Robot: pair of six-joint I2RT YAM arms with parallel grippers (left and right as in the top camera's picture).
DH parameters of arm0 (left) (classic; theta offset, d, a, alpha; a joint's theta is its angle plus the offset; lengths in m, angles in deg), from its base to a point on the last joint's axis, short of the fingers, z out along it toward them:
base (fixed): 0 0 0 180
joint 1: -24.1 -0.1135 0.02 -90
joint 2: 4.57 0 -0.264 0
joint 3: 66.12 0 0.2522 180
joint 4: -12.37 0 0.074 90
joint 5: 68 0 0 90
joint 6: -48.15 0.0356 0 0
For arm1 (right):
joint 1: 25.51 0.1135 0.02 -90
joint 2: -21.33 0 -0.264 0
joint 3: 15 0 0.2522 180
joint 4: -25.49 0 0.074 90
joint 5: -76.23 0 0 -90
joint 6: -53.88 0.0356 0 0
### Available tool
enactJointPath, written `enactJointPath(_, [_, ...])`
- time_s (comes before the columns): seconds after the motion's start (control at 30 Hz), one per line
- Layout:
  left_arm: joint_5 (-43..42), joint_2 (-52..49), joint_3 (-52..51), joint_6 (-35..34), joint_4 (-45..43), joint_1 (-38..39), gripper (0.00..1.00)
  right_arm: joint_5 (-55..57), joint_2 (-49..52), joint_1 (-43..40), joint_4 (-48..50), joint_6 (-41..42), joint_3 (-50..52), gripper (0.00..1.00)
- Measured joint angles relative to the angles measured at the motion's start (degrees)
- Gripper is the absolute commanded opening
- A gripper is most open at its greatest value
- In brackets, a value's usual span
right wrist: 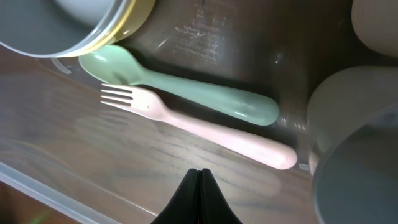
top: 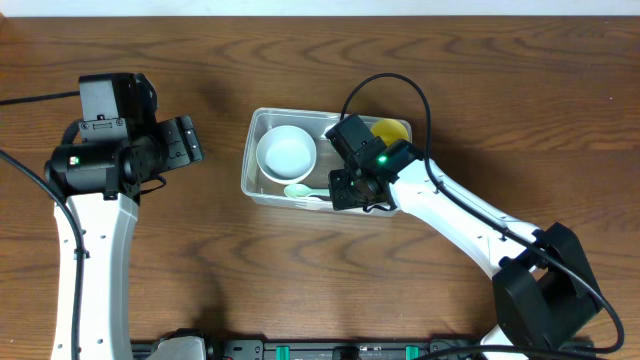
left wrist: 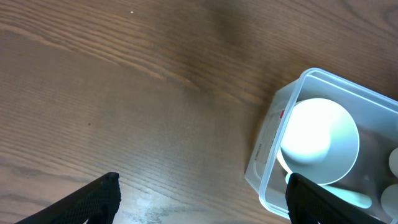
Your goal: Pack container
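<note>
The container (top: 250, 172) stands at mid-surface (top: 300, 60), long side running left to right, with a white bowl (top: 287, 153) in its left half and a yellow bowl (top: 392, 130) at its far right corner. The right pincer (top: 343, 192) is inside the outline of the container, at the near wall roughly midway along it, with its arm crossing the near right rim. In the right wrist view the right pincer (right wrist: 199, 185) has its fingers pressed together with no gap and nothing between them. It hangs well above the container floor (right wrist: 205, 31), where a green spoon (right wrist: 186, 90) and a pink fork (right wrist: 199, 127) lie side by side. The fork is nearer the fingertips, but not touching them. A yellow-rimmed bowl (right wrist: 93, 25) sits beyond the spoon's head; pale cups (right wrist: 354, 155) stand at the handle ends. The left pincer (top: 193, 141) is over bare surface to the left of the container, well apart from it, fingers spread wide and holding nothing. In the left wrist view the left pincer (left wrist: 204, 186) faces the container's left wall (left wrist: 267, 149), with the white bowl (left wrist: 320, 143) visible through it.
</note>
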Motion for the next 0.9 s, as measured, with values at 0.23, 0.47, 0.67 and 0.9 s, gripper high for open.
enactJointPath(0.23, [0.02,-0.72,0.0,0.0,-0.02,0.0,0.85,0.59,0.0,-0.11,0.52,0.37,0.07,0.04])
enactJointPath(0.47, [0.0,-0.83,0.0,0.0,-0.02,0.0,0.85,3.3,0.0,-3.93,6.38,-4.44,-0.09,0.05])
enactJointPath(0.67, [0.0,-0.83,0.0,0.0,-0.04,0.0,0.85,4.31,0.0,-11.69,3.15,-5.9,-3.72,0.05])
enactJointPath(0.9, [0.0,-0.83,0.0,0.0,-0.04,0.0,0.85,5.18,-1.42,-20.55,1.68,-5.97,-4.81,0.05])
